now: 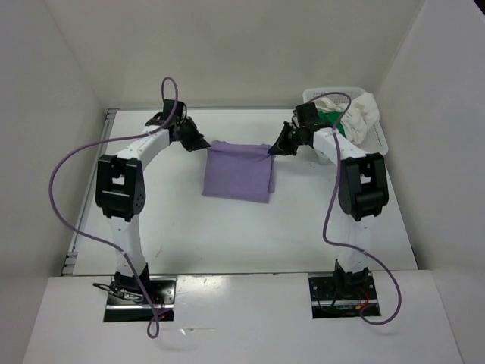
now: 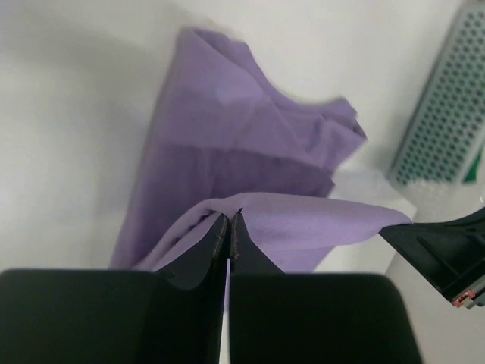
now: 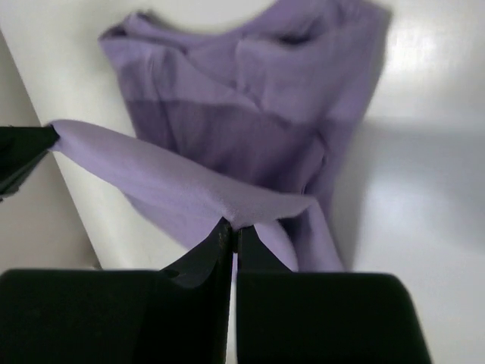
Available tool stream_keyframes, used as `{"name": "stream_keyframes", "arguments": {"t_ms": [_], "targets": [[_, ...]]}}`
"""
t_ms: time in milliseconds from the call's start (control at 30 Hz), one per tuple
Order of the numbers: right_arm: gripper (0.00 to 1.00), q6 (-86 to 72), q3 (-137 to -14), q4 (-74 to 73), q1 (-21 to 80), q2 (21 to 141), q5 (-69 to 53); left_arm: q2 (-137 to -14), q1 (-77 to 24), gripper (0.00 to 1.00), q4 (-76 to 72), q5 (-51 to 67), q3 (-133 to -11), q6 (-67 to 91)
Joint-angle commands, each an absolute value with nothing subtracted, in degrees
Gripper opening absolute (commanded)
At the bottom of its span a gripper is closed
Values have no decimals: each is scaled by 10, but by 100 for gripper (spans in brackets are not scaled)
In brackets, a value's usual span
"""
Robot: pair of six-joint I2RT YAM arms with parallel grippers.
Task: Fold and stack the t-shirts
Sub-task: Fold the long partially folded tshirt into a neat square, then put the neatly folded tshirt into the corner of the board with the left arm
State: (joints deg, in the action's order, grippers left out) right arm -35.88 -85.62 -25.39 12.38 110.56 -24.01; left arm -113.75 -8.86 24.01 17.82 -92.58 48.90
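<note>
The lavender t-shirt (image 1: 238, 173) lies partly folded in the middle of the table. My left gripper (image 1: 203, 142) is shut on its far left corner, and my right gripper (image 1: 274, 149) is shut on its far right corner. The far edge is lifted and stretched between them. The left wrist view shows the cloth (image 2: 250, 152) pinched at my left gripper (image 2: 229, 216). The right wrist view shows the cloth (image 3: 250, 114) pinched at my right gripper (image 3: 231, 226). The green t-shirt (image 1: 331, 120) and the creamy white t-shirt (image 1: 362, 114) lie bunched in the basket.
A white plastic mesh basket (image 1: 377, 139) stands at the table's far right corner, close behind my right arm; it also shows in the left wrist view (image 2: 439, 114). White walls close the table in on three sides.
</note>
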Motion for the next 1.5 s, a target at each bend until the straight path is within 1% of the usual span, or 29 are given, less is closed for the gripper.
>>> {"name": "stream_keyframes", "arguments": {"t_ms": [0,67,133,200,233,267,300,333,367,400,467,533,567,633,667,700,733,833,867,933,1000,1033,1100,1133,1233,1333,1367,1433,1467], "targets": [[0,-331,-953,-232,106,1178,-246,-1183,-82,0,202,124,-991,510],[3,-331,-989,-239,106,1212,-232,-1222,-76,1,202,116,-1035,519],[6,-331,-1037,-253,106,1259,-232,-1257,-76,8,202,116,-1059,524],[20,-346,-1069,-253,106,1278,-237,-1278,-76,15,202,125,-1097,529],[26,-346,-1069,-253,106,1278,-237,-1278,-76,32,190,133,-1098,529],[36,-352,-1074,-253,106,1278,-227,-1278,-70,40,178,140,-1098,535],[41,-352,-1074,-246,106,1278,-220,-1271,-70,47,169,140,-1091,535],[45,-345,-1080,-246,113,1262,-220,-1255,-70,51,164,145,-1084,535],[52,-345,-1080,-251,113,1256,-212,-1246,-70,56,163,145,-1084,525],[55,-339,-1080,-251,121,1247,-212,-1223,-70,57,163,138,-1074,519],[61,-334,-1048,-251,135,1212,-198,-1189,-70,57,146,138,-1010,512],[60,-329,-997,-232,153,1178,-198,-1144,-86,56,113,152,-929,507],[52,-329,-981,-232,159,1169,-198,-1135,-95,55,113,152,-908,491],[31,-329,-940,-225,172,1158,-217,-1129,-113,55,106,176,-876,490],[12,-329,-927,-220,172,1147,-230,-1129,-113,55,117,184,-855,485],[6,-338,-911,-220,177,1137,-230,-1129,-113,55,117,185,-844,485],[3,-351,-871,-200,178,1125,-240,-1129,-113,60,117,170,-833,478],[3,-366,-810,-177,184,1061,-247,-1118,-96,70,117,129,-812,442],[5,-366,-802,-177,184,1032,-247,-1118,-96,77,117,106,-812,433],[22,-371,-777,-177,184,1006,-247,-1130,-90,82,117,105,-812,409],[36,-371,-753,-183,184,971,-253,-1166,-90,82,117,131,-828,389],[39,-371,-745,-183,184,960,-253,-1179,-90,82,117,144,-833,389],[44,-371,-721,-183,184,930,-253,-1210,-90,79,105,180,-840,384],[45,-371,-713,-183,184,920,-253,-1228,-96,71,99,189,-846,379],[47,-376,-689,-183,184,902,-258,-1260,-110,56,99,195,-874,379],[48,-381,-676,-178,184,888,-264,-1273,-121,34,88,204,-903,397],[48,-381,-671,-178,184,888,-264,-1274,-121,22,83,204,-910,407],[48,-381,-671,-178,184,882,-264,-1274,-115,10,83,194,-921,432],[48,-381,-665,-178,184,882,-270,-1268,-107,6,83,186,-921,439]]}}
